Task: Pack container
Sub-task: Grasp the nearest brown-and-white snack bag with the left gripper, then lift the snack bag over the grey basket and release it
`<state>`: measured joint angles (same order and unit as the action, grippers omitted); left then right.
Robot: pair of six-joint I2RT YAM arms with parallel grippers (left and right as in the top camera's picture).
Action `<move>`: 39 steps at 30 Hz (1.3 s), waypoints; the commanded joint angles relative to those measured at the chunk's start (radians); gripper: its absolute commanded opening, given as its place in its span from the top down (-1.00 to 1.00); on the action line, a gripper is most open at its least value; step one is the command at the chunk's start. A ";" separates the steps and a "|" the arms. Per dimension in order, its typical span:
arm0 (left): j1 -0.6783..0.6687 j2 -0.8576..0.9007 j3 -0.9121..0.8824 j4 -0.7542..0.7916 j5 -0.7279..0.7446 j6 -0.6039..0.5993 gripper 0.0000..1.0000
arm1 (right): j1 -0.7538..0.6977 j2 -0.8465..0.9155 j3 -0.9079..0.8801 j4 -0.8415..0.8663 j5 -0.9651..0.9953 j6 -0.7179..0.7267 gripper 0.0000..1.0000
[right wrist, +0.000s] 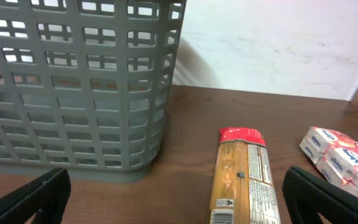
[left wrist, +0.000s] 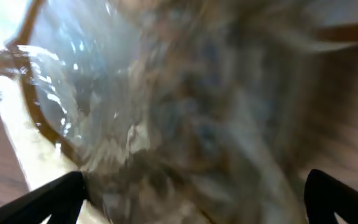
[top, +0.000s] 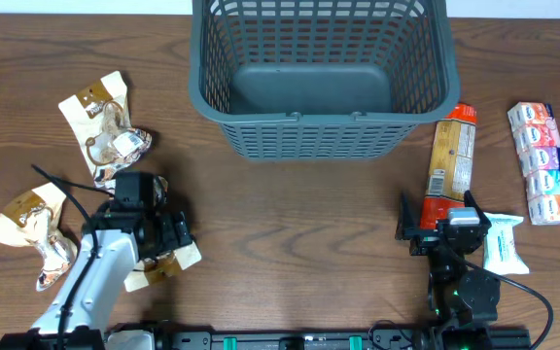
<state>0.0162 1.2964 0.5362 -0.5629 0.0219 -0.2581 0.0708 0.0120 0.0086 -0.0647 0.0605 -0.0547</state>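
The container (top: 324,78), a big grey-blue lattice basket, stands upright at the 12 o'clock edge of the wooden counter (top: 290,224), its solid floor showing through the open top.

The left tool (left wrist: 192,180) sits at about 8 o'clock on the counter. Its two dark fingertips (left wrist: 55,199) stand wide apart at the lower corners of the wrist view. A tan-and-clear snack packet (top: 178,258) fills nearly the whole space between them, very close to the lens and blurred. I cannot tell whether the fingers touch it. From overhead the packet lies flat under the tool, with its corners poking out at 4 and 6 o'clock.

Two more crinkled packets of the same kind lie on the left side. One (top: 105,126) is at 10 o'clock from the tool, near the container's left corner but apart from it. The other (top: 32,228) is at 9 o'clock, by the counter's left edge.

The right tool (right wrist: 176,186) is at about 4 o'clock on the counter, spread wide and holding nothing. It faces 12 o'clock. A long orange packet (top: 452,160) lies flat straight ahead of it, its far end just beside the container's right corner. A pink-and-blue tissue pack (top: 542,162) lies at 3 o'clock from that packet, well apart. A small white packet (top: 502,243) lies just beside the right arm, at its 3 o'clock.
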 commanded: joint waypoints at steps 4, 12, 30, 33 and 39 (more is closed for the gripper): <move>0.008 0.016 -0.027 0.021 -0.015 -0.021 -0.30 | 0.006 -0.005 -0.003 -0.002 0.003 0.017 -0.99; 0.008 0.012 0.002 0.023 -0.001 -0.021 0.89 | 0.006 -0.005 -0.003 0.002 0.003 0.017 -0.99; 0.001 0.037 0.955 -0.395 0.185 -0.005 0.89 | 0.006 -0.005 -0.003 0.002 0.003 0.017 -0.99; -0.034 0.097 1.135 -0.426 0.239 0.014 0.88 | 0.006 -0.005 -0.003 0.002 0.003 0.017 -0.98; -0.250 0.292 1.475 -0.451 0.254 0.183 0.89 | 0.006 -0.005 -0.003 0.002 0.003 0.017 -0.98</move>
<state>-0.1375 1.4944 1.8946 -1.0061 0.2379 -0.1936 0.0708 0.0120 0.0082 -0.0628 0.0605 -0.0544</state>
